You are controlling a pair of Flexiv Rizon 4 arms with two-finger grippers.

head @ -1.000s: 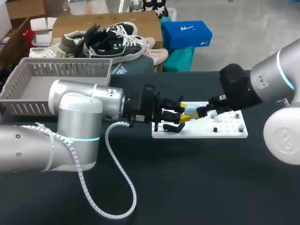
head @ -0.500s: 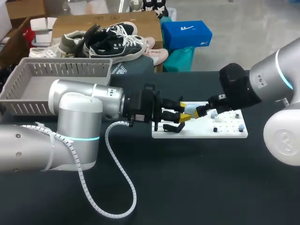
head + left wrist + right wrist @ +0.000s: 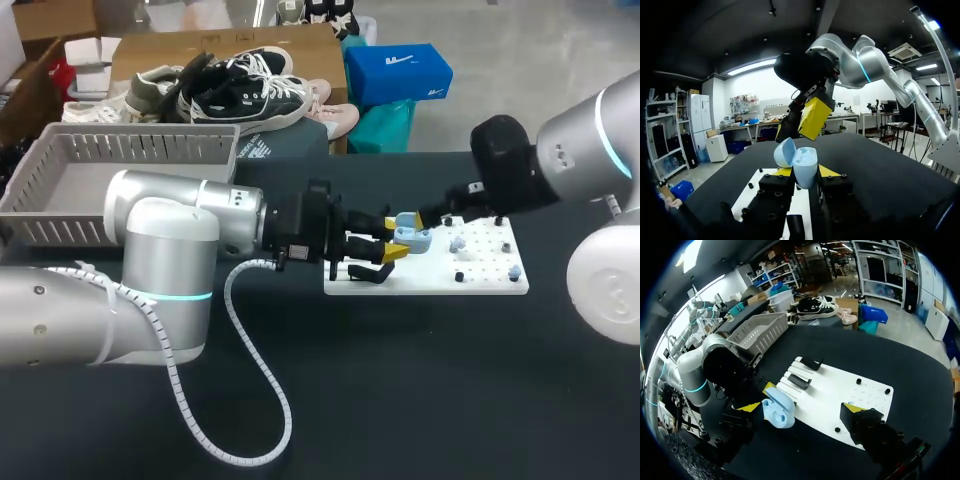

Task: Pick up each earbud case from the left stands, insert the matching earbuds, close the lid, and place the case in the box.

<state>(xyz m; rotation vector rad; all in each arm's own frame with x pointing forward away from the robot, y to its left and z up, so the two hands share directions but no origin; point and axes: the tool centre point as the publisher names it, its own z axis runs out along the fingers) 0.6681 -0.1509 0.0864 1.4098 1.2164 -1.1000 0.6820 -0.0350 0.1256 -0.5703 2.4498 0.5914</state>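
1. Head view: the left gripper [image 3: 393, 243], reaching in from nine o'clock, is clamped on the light-blue earbud case [image 3: 410, 233]. The case is held over the white board [image 3: 425, 282], at about eleven o'clock from the board's middle, and its lid stands open. The right gripper [image 3: 437, 214] is near the case at its two o'clock; it stands wide open. A black stand [image 3: 362, 272] lies at seven o'clock from the case. Small earbuds [image 3: 457, 243] sit at its three o'clock. The grey basket [image 3: 120, 180] is well apart, at ten o'clock from the left gripper.

2. Left wrist view: the gripper [image 3: 805, 172] holds the case [image 3: 804, 167] between its yellow tips, one on each side. The lid [image 3: 785, 152] is tipped open. The right gripper [image 3: 812, 119] is at twelve o'clock, just beyond the case.

3. Right wrist view: the left gripper [image 3: 760, 399] grips the case [image 3: 777, 410] at the board's [image 3: 840, 387] near edge. Two black stands [image 3: 800, 381] lie beyond the case. This arm's own gripper [image 3: 860, 415] is apart from the case, and it is wide open.
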